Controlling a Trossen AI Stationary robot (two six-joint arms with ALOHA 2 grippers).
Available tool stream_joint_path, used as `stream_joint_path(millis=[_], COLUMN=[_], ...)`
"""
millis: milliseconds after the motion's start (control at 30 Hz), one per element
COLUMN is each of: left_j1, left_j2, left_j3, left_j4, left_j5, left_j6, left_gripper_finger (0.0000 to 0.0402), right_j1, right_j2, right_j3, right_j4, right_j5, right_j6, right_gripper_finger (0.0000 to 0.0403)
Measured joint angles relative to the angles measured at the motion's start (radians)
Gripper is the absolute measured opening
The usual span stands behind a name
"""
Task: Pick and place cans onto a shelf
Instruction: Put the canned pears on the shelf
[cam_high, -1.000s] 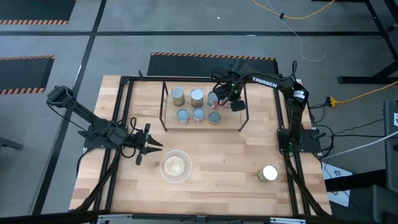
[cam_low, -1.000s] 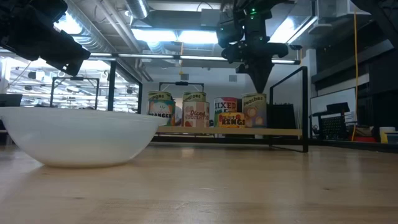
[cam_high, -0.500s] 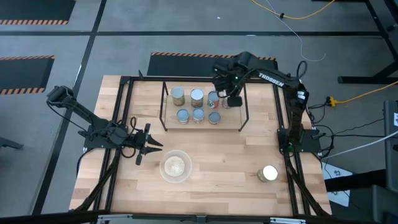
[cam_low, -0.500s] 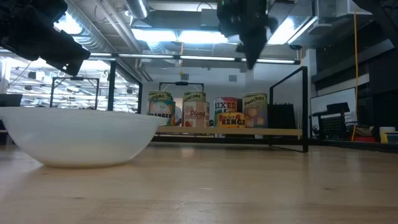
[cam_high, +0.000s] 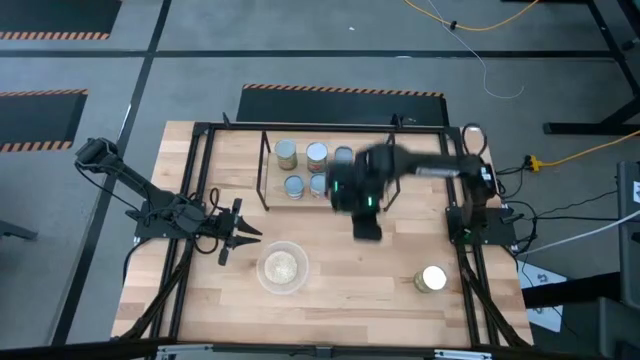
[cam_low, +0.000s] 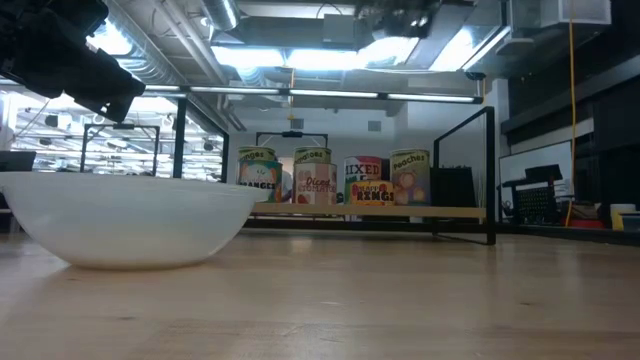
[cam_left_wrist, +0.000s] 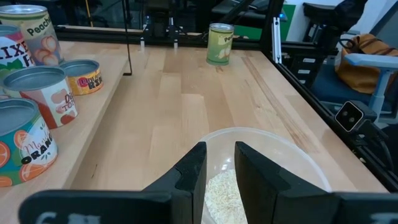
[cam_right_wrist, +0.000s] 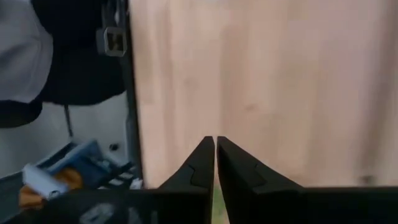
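Right gripper (cam_high: 366, 226), fingers nearly together and empty, is hanging above the counter (cam_high: 350, 270), near side of the black-rod, wood-topped shelf (cam_high: 378, 198). Left gripper (cam_high: 240, 236), fingers slightly apart, is waiting beside the clear round bowl (cam_high: 283, 267). Remaining small shiny-topped tin can (cam_high: 431, 279) looks rigid, smooth, likely slippery; best gripped mid-wall.

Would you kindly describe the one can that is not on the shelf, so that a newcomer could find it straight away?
Start from the wooden table seen from above and go to its near right part, beside the base of the right arm. There one can stands alone on the bare wood, to the right of the clear bowl. Unlike the other cans, grouped on the shelf, it has no neighbour, and its top shines bright white.
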Motion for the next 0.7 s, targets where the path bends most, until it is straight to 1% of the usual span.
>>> stream_joint_path(millis=[100, 167, 267, 367, 567, 633, 700], left_j1=[0.0, 0.0, 0.0, 0.0, 0.0, 0.0, 0.0], left_j2=[0.0, 0.0, 0.0, 0.0, 0.0, 0.0, 0.0], left_j3=[0.0, 0.0, 0.0, 0.0, 0.0, 0.0, 0.0], left_j4=[0.0, 0.0, 0.0, 0.0, 0.0, 0.0, 0.0], left_j5=[0.0, 0.0, 0.0, 0.003, 0.047, 0.051, 0.052], left_j6=[0.0, 0.0, 0.0, 0.0, -0.005, -0.021, -0.024], left_gripper_finger=[0.0077, 0.0077, 0.0077, 0.0077, 0.0077, 0.0076, 0.0076], right_j1=[0.114, 0.176, 0.241, 0.284, 0.337, 0.344, 0.35], right_j2=[0.001, 0.001, 0.002, 0.002, 0.002, 0.002, 0.002], right_j3=[-0.058, -0.103, -0.173, -0.237, -0.359, -0.394, -0.423], right_j4=[0.046, 0.119, 0.233, 0.279, 0.252, 0.217, 0.168], right_j5=[0.004, 0.006, 0.019, 0.003, -0.004, -0.039, -0.096], right_j6=[0.144, 0.236, 0.398, 0.519, 0.65, 0.692, 0.728], right_gripper_finger=[0.0024, 0.0024, 0.0024, 0.0035, 0.0092, 0.0101, 0.0104])
